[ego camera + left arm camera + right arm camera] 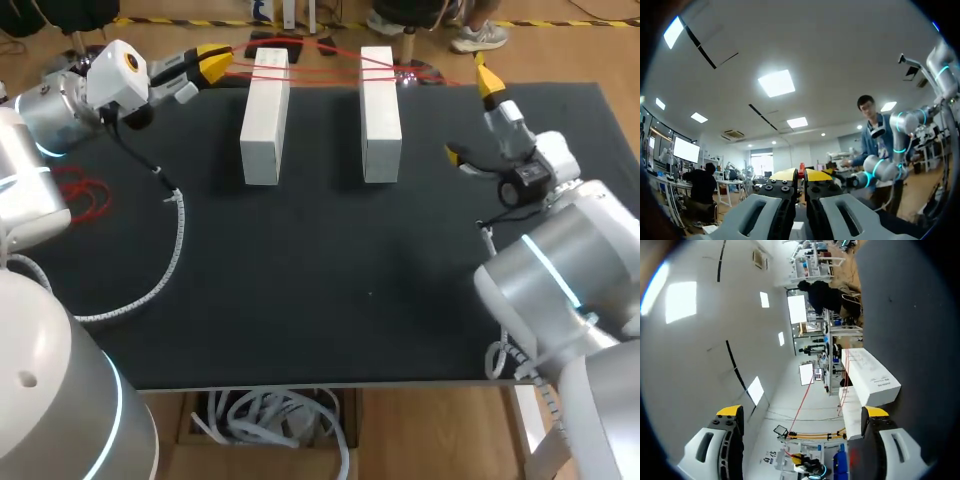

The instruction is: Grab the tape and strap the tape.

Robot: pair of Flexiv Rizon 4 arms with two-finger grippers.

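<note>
tape (pixel 325 70) stretched left-right over blocks (pixel 265 115) | left hand (pixel 222 62) pinching it | right hand (pixel 468 118) wide open

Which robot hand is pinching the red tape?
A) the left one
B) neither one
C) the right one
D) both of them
A: the left gripper has its yellow tips squeezed together on the red tape, while the right gripper has its fingers spread wide apart with nothing between them.
</note>
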